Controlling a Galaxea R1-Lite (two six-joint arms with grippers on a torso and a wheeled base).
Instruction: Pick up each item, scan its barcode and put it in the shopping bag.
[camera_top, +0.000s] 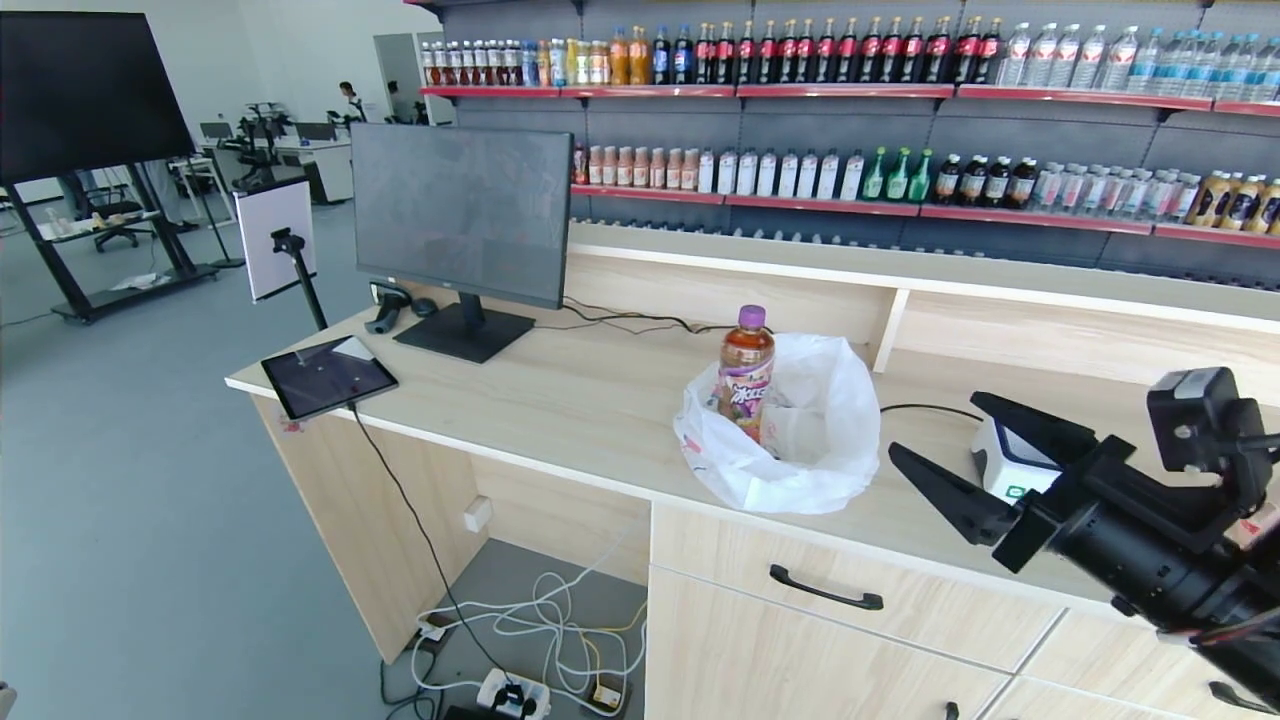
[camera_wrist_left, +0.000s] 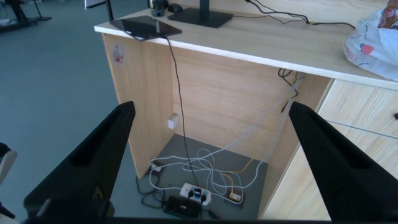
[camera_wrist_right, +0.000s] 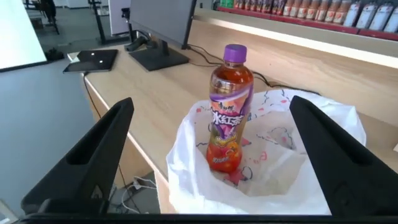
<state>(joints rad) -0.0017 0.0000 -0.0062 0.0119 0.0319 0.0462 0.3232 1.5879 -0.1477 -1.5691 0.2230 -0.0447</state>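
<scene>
Right gripper (camera_top: 932, 422): jaws wide apart, holding nothing, over the counter's (camera_top: 560, 390) front edge, just right of the bag (camera_top: 830, 440).
Left gripper (camera_wrist_left: 211, 106): jaws wide apart, empty, low before the counter's left end, facing the cables (camera_wrist_left: 205, 168) on the floor beneath.
Bottle (camera_top: 746, 375): upright inside the bag, purple cap up.
Bag: white, mouth open, near the front edge.
Scanner (camera_top: 1005, 460): white, on the counter behind the right gripper.
Tablet (camera_top: 328, 376): front-left corner.
Monitor (camera_top: 460, 215): toward the back-left corner.
</scene>
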